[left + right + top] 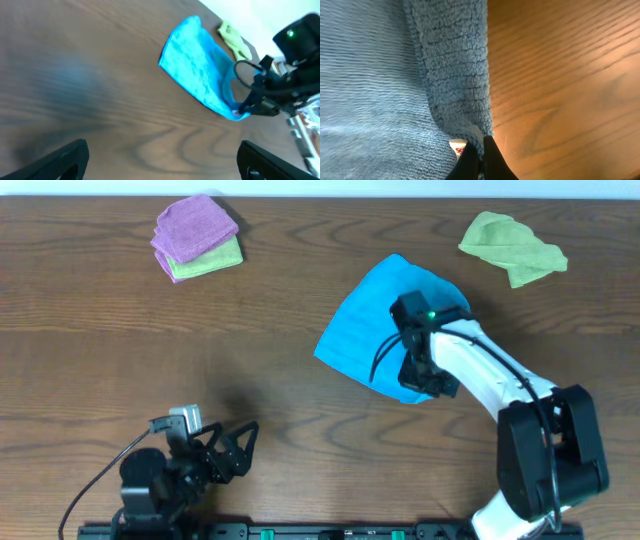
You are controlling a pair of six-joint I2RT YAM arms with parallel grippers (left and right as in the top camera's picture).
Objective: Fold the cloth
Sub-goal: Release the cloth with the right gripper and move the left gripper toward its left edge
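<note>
The right gripper (pixel 481 152) has its jaws clamped on the hem of the blue cloth (pixel 365 330), beside a small white tag (pixel 458 148). The cloth lies right of the worktop's centre. The left gripper (pixel 243 443) hangs near the front edge, jaws apart. A purple-and-green stack (pixel 196 236) sits at the back-left corner and a crumpled green cloth (pixel 512 246) at the back-right.

The desk (pixel 200 360) is brown wood grain with a smooth, faintly satin face. The cloth (pixel 455 75) is blue terry, matt and nubby, with ribbed rows of loops and a thicker hem; the purple cloth (pixel 195 225) and green cloth (pixel 512 248) show a similar soft, matt pile. The right arm (pixel 480 365) has a glossy white plastic shell, and the right pincer (pixel 481 150) is matt black.
</note>
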